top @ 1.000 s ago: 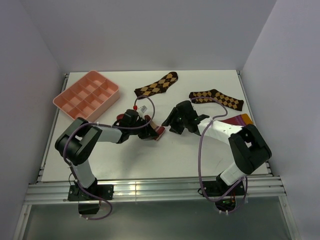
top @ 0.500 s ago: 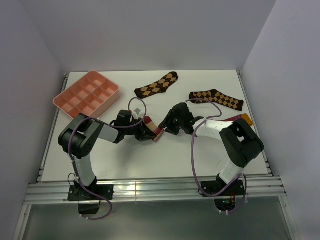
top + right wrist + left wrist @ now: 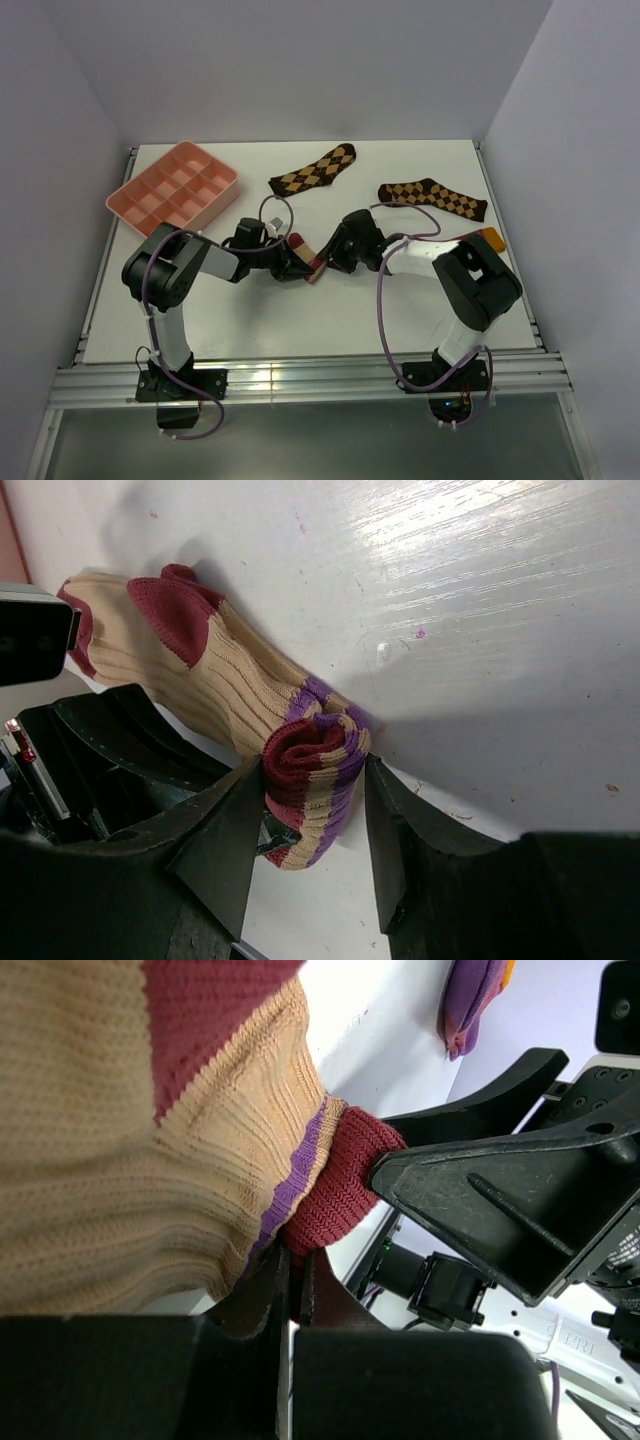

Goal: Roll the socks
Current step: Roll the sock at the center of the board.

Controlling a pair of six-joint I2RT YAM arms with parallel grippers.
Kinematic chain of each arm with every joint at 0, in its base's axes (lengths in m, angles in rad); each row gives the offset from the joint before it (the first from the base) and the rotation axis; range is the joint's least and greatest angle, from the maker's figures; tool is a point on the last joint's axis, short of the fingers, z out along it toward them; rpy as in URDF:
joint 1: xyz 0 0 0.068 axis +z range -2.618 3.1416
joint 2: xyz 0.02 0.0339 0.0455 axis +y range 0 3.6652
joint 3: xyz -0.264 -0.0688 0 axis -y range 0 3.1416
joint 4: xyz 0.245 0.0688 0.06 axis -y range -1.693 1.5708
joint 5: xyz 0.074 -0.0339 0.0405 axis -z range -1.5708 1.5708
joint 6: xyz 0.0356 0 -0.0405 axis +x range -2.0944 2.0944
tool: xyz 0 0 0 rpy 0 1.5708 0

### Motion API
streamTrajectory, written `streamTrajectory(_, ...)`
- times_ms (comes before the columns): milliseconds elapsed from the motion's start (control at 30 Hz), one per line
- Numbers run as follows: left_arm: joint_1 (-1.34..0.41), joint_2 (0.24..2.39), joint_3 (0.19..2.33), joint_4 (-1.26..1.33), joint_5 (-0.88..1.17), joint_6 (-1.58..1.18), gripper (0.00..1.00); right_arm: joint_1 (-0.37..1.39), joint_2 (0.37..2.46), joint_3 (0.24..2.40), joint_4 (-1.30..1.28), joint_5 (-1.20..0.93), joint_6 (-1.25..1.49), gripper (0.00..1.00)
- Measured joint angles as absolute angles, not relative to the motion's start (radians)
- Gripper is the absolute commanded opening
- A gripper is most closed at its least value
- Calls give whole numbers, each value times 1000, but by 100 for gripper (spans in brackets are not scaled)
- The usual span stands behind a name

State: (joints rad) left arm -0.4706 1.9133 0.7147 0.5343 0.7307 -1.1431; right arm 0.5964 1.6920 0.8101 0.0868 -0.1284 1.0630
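Showing the left gripper (image 3: 290,1290) with jaws drawn fully together, nipping a fold of the tan sock (image 3: 215,675) close to its purple stripe and maroon edge. Opposite, facing it across that sock, the right gripper (image 3: 312,780) at roughly half width, its fingers (image 3: 215,860) flanking the rolled cuff (image 3: 310,770) and seemingly touching it on both sides. Roll of maroon, tan and purple bands resting on the table (image 3: 300,320), with the unrolled remainder running back along the surface to a maroon patch and maroon tip. From above, both grippers meeting at mid-table over this one sock. To the right, largely hidden behind the right arm (image 3: 470,275), the purple sock (image 3: 486,237), with only its orange end and a sliver of the rest showing, well apart from both grippers. Farther back, left argyle sock (image 3: 315,170) and right argyle sock (image 3: 432,197), both dark brown with tan diamonds, lying flat and apart from each other. At the far left corner, a pink compartment tray (image 3: 212,161).
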Motion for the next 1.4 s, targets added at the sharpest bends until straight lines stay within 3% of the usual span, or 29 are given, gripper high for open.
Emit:
streamTrajectory(433, -471, 1938, 813, 376, 745, -1097, 1, 598, 1699, 809, 59, -83, 1115, 45)
streamTrajectory(500, -471, 1945, 824, 368, 749, -1095, 1, 599, 1706, 813, 46, -75, 1121, 38)
streamTrajectory(533, -471, 1946, 828, 361, 752, -1093, 1, 599, 1709, 817, 38, -72, 1126, 29)
streamTrajectory(667, -471, 1948, 846, 326, 752, -1082, 2, 604, 1719, 858, -28, -52, 1134, 11)
streamTrajectory(733, -471, 1948, 857, 302, 748, -1066, 8, 606, 1729, 889, -76, -46, 1132, 0)
streamTrajectory(900, -475, 1933, 891, 215, 695, -1005, 34, 608, 1769, 989, -212, -37, 1126, 0)
streamTrajectory(1100, -500, 1820, 902, 97, 513, -893, 58, 611, 1825, 1101, -353, -39, 1102, 0)
streamTrajectory(1400, -694, 1622, 902, -9, 54, -630, 58, 611, 1894, 1226, -503, -47, 1053, 0)
